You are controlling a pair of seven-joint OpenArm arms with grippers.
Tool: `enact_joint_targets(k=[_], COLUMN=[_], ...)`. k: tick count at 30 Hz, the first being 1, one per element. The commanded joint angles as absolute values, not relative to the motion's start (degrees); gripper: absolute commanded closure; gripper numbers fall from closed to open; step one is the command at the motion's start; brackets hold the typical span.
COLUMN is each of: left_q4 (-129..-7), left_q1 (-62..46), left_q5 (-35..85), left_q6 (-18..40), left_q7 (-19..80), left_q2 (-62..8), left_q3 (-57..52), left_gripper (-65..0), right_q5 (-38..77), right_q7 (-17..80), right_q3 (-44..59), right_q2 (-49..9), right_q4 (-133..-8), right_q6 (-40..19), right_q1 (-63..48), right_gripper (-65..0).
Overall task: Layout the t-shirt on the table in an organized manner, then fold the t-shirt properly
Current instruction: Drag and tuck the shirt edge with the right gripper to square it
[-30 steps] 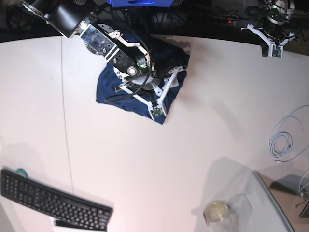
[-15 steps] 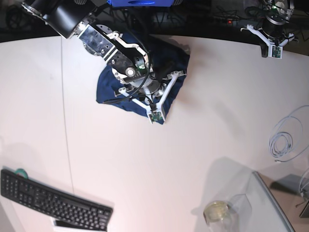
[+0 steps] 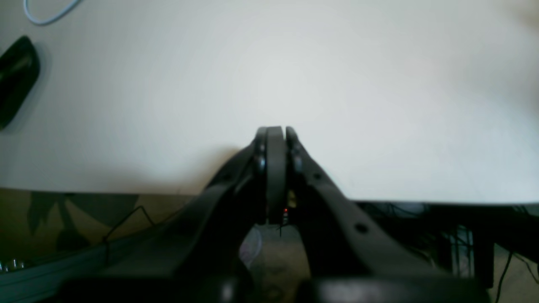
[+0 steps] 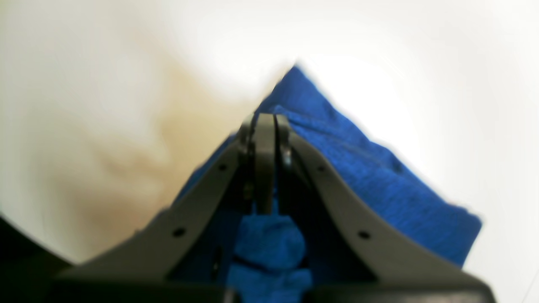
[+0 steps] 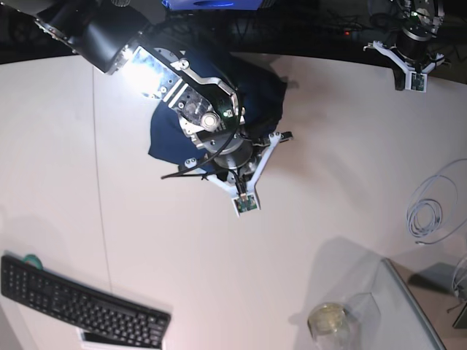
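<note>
The dark navy t-shirt lies bunched on the white table at the back middle of the base view. My right gripper stands over the shirt's near edge, its fingertips hidden under the wrist there. In the right wrist view that gripper is shut, with blue cloth of the t-shirt pinched between the fingers and spreading past the tips. My left gripper hovers at the far right edge of the table, away from the shirt. Seen from its own wrist, the left gripper is shut on nothing above the bare table.
A black keyboard lies at the front left. A coiled white cable sits at the right, above a grey translucent tray and a round jar. The left wrist view shows a black object and a cable loop.
The right gripper closed on the shirt's near edge and shifted toward the front right, drawing the cloth's lower corner with it. The left arm has not moved.
</note>
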State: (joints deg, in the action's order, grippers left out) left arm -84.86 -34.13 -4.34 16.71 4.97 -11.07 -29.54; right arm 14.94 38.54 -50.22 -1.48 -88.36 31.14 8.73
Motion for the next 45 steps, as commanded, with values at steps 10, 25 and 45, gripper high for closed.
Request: enact_joint_targets(k=[10,25,45], left_q4=[-85.32,-85.93,-85.41], left_q1=[-34.68,-34.68,-35.12], left_q5=[-4.0,-4.0,-4.0], left_q6=[16.4,16.4,16.4], left_q7=[3.82,3.82,3.82], left_q2=[-11.74,-11.74,-11.91], left_q3=[-29.76,-29.76,-30.2], left_gripper=[0.0,0.0,0.0], right_q5=[14.81,14.81,14.64], right_q7=[36.7,37.49,44.26], right_q3=[-50.07,-50.77,-61.23], right_q2=[5.49,0.75,-2.07], right_q4=[-79.52,-89.36,-90.95], right_q6=[31.08,30.9,26.24], right_q1=[15.34,11.56,4.26], right_gripper=[-0.2,-33.5,-30.0])
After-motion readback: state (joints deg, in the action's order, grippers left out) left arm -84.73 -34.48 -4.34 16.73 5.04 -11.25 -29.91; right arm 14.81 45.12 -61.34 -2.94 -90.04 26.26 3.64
